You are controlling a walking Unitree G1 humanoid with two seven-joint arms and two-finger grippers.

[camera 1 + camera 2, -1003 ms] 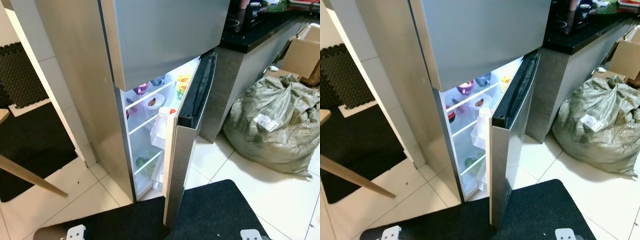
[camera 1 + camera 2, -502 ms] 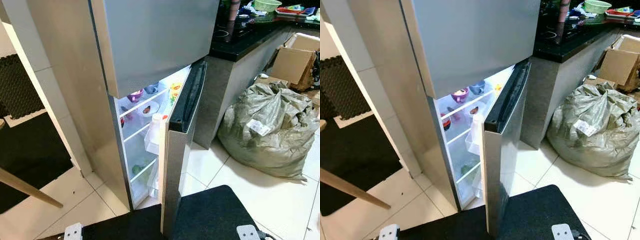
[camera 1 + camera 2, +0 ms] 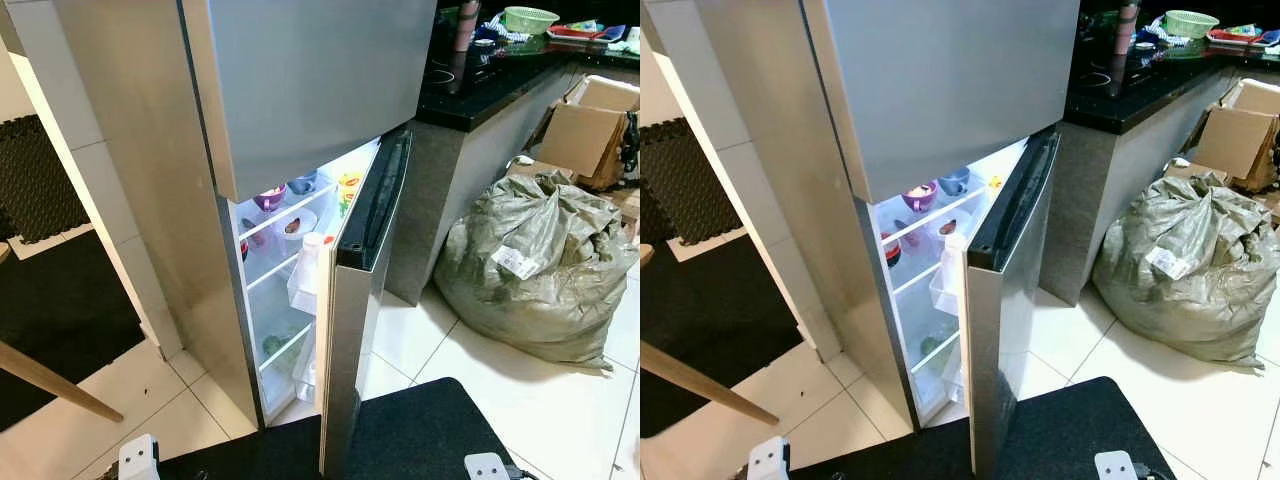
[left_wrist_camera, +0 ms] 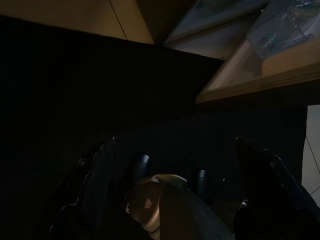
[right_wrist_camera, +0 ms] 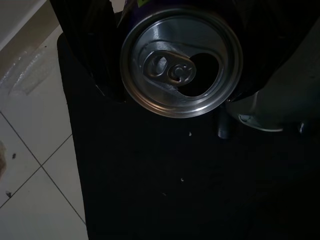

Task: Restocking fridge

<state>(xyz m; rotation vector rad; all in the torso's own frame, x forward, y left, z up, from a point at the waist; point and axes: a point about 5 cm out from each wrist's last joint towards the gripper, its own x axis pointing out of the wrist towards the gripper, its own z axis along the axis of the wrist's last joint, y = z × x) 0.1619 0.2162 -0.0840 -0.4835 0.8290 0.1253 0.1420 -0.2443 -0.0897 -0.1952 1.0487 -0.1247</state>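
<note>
The silver fridge (image 3: 300,90) stands in front of me with its upper door closed and its lower door (image 3: 350,330) swung partly out. Inside, the lit shelves carry a purple bowl (image 3: 920,195), a blue bowl (image 3: 953,181), a yellow carton (image 3: 349,186) and some greens (image 3: 275,343). A white bottle (image 3: 308,270) sits in the door rack. My right gripper (image 5: 182,60) hangs low over the black mat, shut on an aluminium can (image 5: 182,60) with a purple side and an opened tab. My left gripper (image 4: 180,195) also hangs low, open, with dark mat beneath its fingers (image 4: 95,190).
A stuffed grey-green sack (image 3: 530,260) lies on the white tiles to the right, beside cardboard boxes (image 3: 590,125) and a black counter (image 3: 480,80). A black mat (image 3: 420,430) lies at the fridge's foot. A wooden leg (image 3: 50,380) and dark rug (image 3: 60,300) are left.
The camera has lifted and shifted a little, so more of the counter top shows. The fridge door and its contents stand as before.
</note>
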